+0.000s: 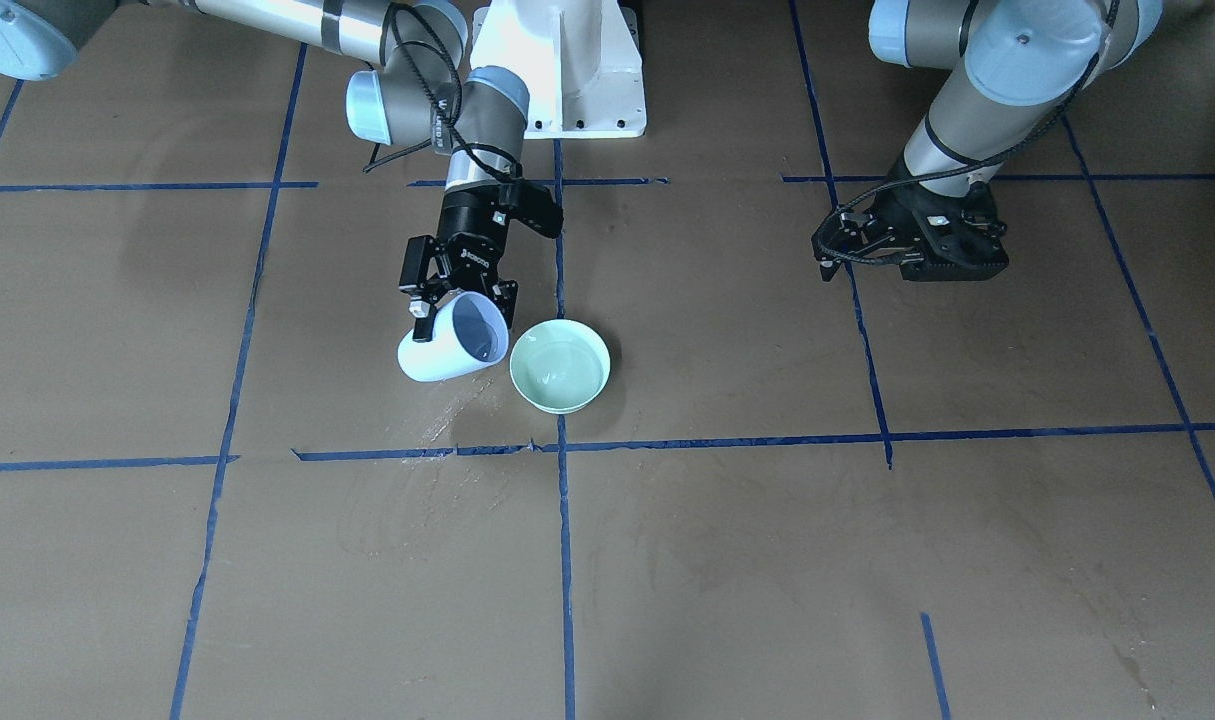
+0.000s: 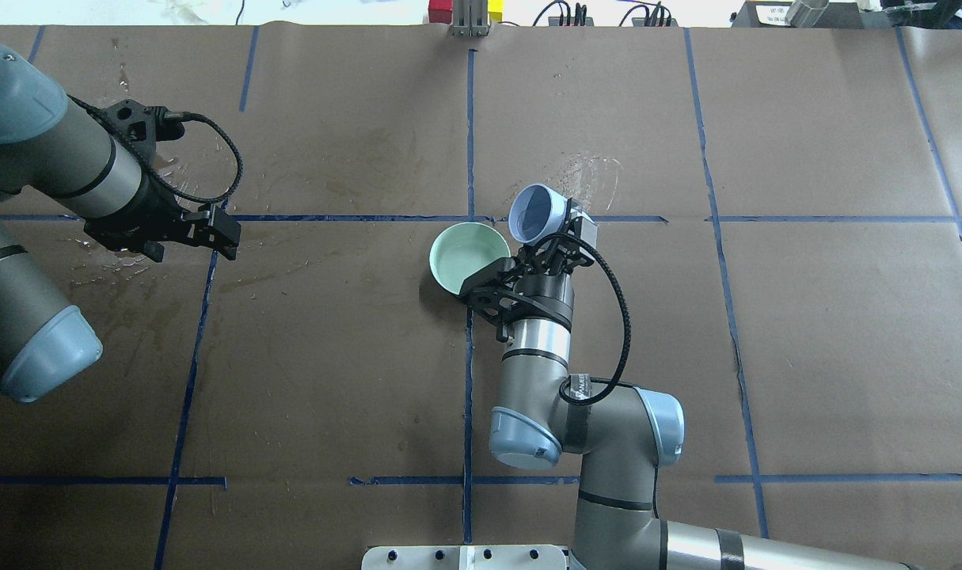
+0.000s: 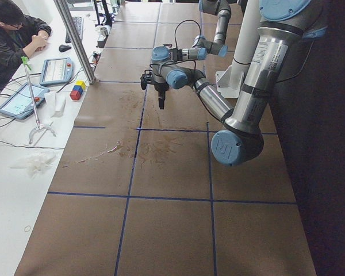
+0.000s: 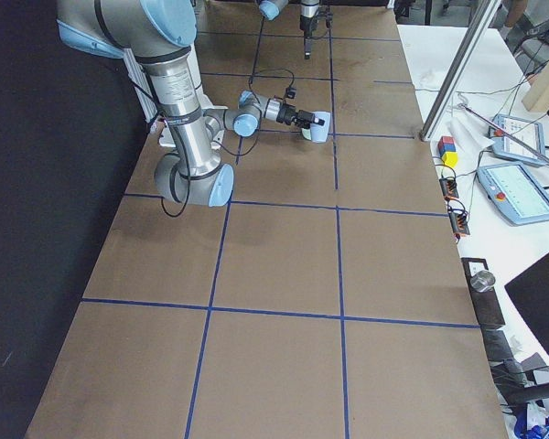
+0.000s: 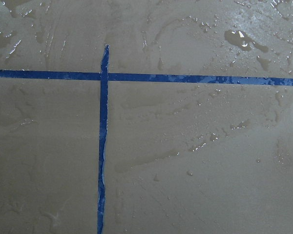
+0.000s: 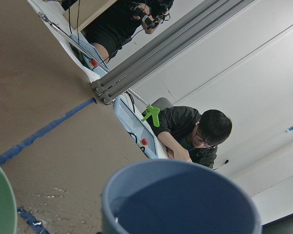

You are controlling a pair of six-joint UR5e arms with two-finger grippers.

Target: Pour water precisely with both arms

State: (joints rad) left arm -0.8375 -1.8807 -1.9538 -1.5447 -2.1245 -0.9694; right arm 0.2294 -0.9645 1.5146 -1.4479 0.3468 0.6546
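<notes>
The right arm [image 2: 528, 356] reaches to the middle of the brown paper-covered worktop [image 2: 805, 356], where its right hand [image 1: 464, 303] is clamped on a white plastic cup with a blue inside [image 1: 447, 350]. The cup is tipped steeply, its mouth toward a pale green round bowl [image 1: 560, 365] standing just beside it. No stream shows between them. The bowl seems to hold a shallow pool and the cup likely still holds water, so the pour appears unfinished; tipping the cup further to pour into the bowl is probably what comes next. Wet streaks [image 1: 457, 415] near the cup suggest some spill. The left arm [image 2: 69, 174] hangs well apart at the far left, its left hand [image 2: 192, 231] carrying nothing above wet paper; whether its fingers are wide or narrow cannot be told. Counted: two arms, two hands, one cup, one bowl
</notes>
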